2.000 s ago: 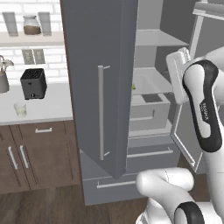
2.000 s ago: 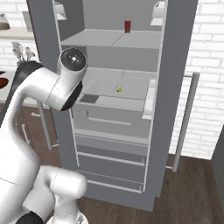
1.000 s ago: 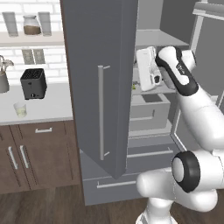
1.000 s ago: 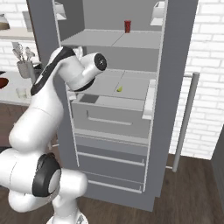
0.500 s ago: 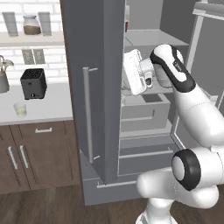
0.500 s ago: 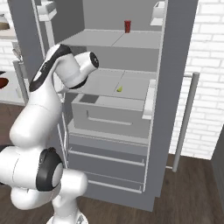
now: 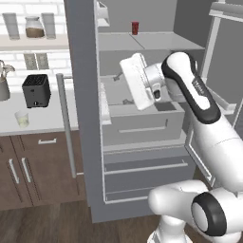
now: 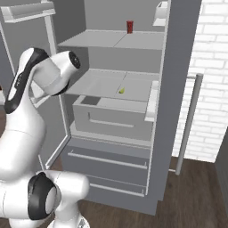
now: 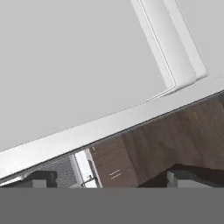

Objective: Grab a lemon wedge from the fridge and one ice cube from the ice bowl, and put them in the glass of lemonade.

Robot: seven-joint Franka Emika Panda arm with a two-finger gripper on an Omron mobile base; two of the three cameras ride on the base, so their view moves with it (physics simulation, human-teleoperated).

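One tall grey double-door fridge [image 7: 85, 142], both doors swung open, with two long silver bar handles [image 7: 66, 123] and two drawers at its foot. Inside: one small red cup [image 7: 135, 27] at 12 o'clock on the top shelf, and one tiny yellow-green lemon wedge [image 8: 121, 90]. On the worktop [image 7: 42, 124] at 9 o'clock: one black toaster [image 7: 36, 90], one short clear glass of pale lemonade [image 7: 21, 118]. On the wall shelf: two tall grey glasses [image 7: 11, 25], one lidded jar of brown filling [image 7: 33, 27].

L fridge [image 7: 80, 95] door now swung much wider; arm further left.
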